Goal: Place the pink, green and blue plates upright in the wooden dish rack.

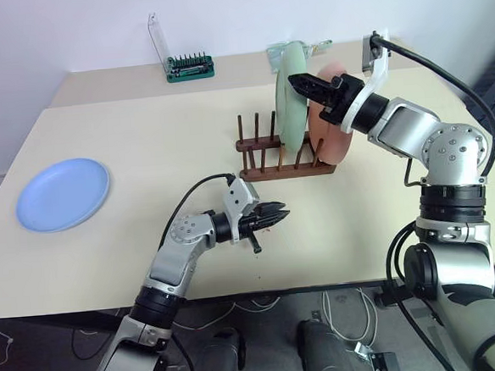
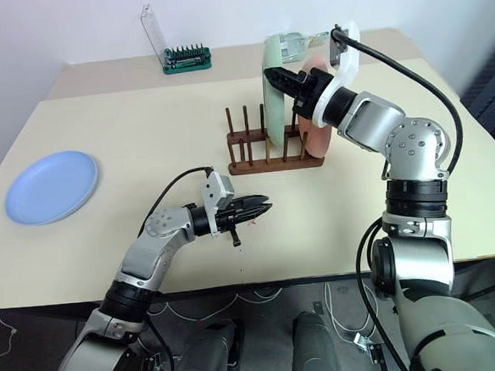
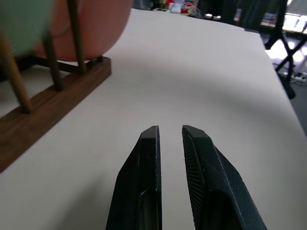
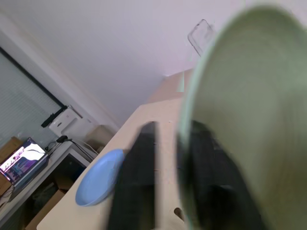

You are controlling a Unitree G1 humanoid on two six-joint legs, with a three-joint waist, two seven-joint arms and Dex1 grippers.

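Observation:
The wooden dish rack (image 1: pixel 267 163) stands right of the table's middle. In it the green plate (image 1: pixel 291 97) stands upright between pegs, and the pink plate (image 1: pixel 333 137) stands upright just behind it, toward the right. My right gripper (image 1: pixel 295 83) is at the green plate's top edge, barely open, its fingers (image 4: pixel 139 158) straddling the rim with a gap on one side. The blue plate (image 1: pixel 63 194) lies flat at the table's left. My left gripper (image 1: pixel 282 214) hovers low in front of the rack, pointing right, shut to a narrow slit with nothing in it.
A green tool holder (image 1: pixel 190 67) with a raised clear lid stands at the back of the table. The rack's left slots hold only bare pegs (image 1: pixel 258 142). A black cable runs over the right arm. The table's front edge lies below the left arm.

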